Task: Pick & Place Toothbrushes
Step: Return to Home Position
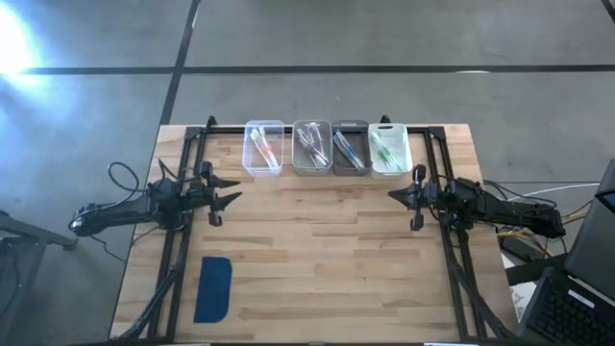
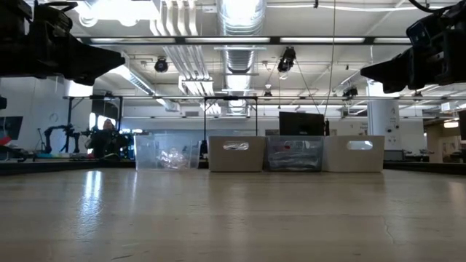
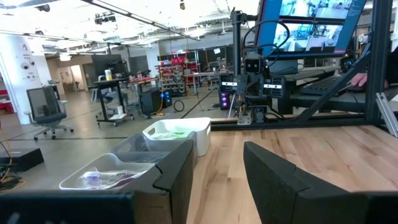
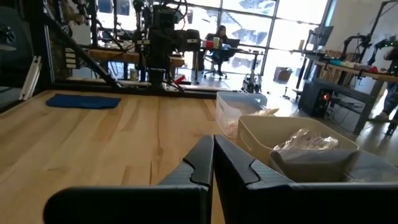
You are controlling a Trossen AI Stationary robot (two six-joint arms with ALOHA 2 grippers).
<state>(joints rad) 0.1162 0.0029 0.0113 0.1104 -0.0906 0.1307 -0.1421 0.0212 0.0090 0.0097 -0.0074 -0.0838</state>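
Observation:
The toothbrushes lie inside four small bins in a row at the table's far edge: a clear bin with pink ones, a beige bin, a dark grey bin, and a white bin with green ones. My left gripper hovers level over the table's left side, open and with nothing between its fingers. My right gripper hovers level over the right side, shut on nothing. Both point toward the table's middle, short of the bins.
A flat dark-blue pad lies near the table's front left corner. Bare wood stretches between the two grippers and in front of the bins. Black frame rails run along both sides of the table. People sit in the room beyond.

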